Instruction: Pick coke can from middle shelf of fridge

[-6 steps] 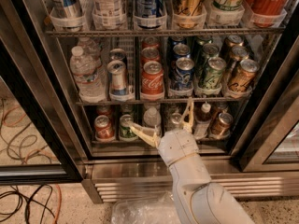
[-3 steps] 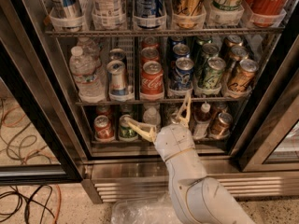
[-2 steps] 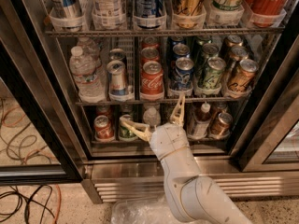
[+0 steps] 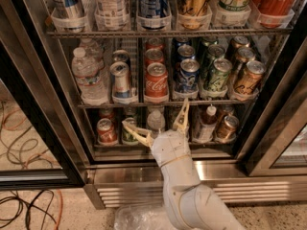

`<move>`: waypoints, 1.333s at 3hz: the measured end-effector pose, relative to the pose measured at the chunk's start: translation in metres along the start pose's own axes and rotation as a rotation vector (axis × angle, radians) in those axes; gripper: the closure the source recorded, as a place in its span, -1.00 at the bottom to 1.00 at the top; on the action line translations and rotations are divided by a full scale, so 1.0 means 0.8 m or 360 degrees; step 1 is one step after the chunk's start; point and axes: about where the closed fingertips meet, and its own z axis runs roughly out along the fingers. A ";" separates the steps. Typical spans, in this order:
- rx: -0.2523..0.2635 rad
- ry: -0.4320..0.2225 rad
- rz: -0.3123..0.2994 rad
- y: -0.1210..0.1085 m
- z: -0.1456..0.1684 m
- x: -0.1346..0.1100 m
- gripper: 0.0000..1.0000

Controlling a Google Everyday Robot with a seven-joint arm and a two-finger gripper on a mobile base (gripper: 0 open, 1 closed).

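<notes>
The coke can (image 4: 156,82) stands upright at the front of a lane on the middle shelf (image 4: 158,102) of the fridge (image 4: 144,176), with more red cans behind it. My gripper (image 4: 154,118) is open, its two cream fingers spread wide just below the shelf's front rail, under the coke can and a little in front of it. One fingertip (image 4: 126,123) points left, the other fingertip (image 4: 184,103) reaches up to the rail. It holds nothing.
A water bottle (image 4: 88,75), a silver can (image 4: 121,80), a blue can (image 4: 188,75), a green can (image 4: 217,74) and a brown can (image 4: 249,77) flank the coke can. Tall cans fill the top rack (image 4: 168,31). Small cans sit on the bottom rack (image 4: 106,131). Cables (image 4: 29,202) lie on the floor at left.
My gripper has moved a little left below the middle shelf's front rail, staying open. The cans have not moved.
</notes>
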 end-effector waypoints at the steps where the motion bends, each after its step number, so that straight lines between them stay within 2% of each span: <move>1: 0.0035 -0.0080 0.0009 0.008 0.003 0.002 -1.00; 2: 0.0040 -0.0079 0.0013 0.008 0.003 0.002 -1.00; 4: 0.0199 -0.0170 0.0058 -0.005 0.023 -0.009 -1.00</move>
